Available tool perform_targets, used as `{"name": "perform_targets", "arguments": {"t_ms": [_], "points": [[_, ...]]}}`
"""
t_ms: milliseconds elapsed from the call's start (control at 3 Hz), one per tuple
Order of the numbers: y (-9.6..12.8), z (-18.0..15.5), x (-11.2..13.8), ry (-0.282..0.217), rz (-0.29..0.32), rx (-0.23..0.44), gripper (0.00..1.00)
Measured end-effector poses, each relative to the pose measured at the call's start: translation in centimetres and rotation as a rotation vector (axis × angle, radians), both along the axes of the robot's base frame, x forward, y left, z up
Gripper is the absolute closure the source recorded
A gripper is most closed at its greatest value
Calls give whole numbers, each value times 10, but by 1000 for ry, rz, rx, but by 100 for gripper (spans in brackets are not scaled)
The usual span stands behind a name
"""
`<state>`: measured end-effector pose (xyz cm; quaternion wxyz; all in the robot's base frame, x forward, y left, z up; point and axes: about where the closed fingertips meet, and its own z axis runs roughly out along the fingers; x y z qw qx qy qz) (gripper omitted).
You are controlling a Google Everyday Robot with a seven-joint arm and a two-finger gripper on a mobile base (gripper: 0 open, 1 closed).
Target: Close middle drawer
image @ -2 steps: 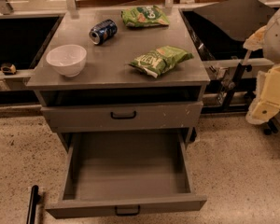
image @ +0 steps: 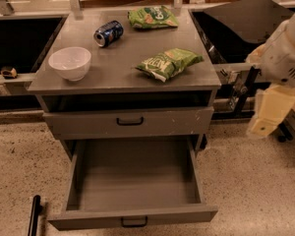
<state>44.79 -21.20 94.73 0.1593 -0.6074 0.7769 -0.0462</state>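
The middle drawer (image: 132, 178) is a long plain grey tray, pulled far out of the grey cabinet and empty. Its low front with a small black pull handle (image: 133, 223) is at the bottom edge of the view. Above it is the taller, closed top front (image: 130, 122) with white scuff specks. My gripper (image: 266, 113), cream-coloured, hangs to the right of the cabinet above the height of the top front, apart from the drawer. The lowest front is hidden under the open drawer.
On the cabinet top (image: 123, 63) stand a white bowl (image: 70, 62), a blue can on its side (image: 108, 33) and two green snack bags (image: 168, 63) (image: 152, 16). Dark bins flank the cabinet. A black rod (image: 34, 215) lies on the speckled floor at the lower left.
My arm and gripper have moved slightly left and down, towards the cabinet's right side. The drawer and the things on top have not moved.
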Motion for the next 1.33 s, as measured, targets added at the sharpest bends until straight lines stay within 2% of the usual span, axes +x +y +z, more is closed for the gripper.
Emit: {"name": "perform_targets", "arguments": {"t_ms": [333,667,1000,1333], "points": [[24,-68,0,4,103,8,0],[55,-173,-21,63,279,16,0],[55,-173,-21,63,278,15,0],[64,-200,-11,40,292,45,0]]}}
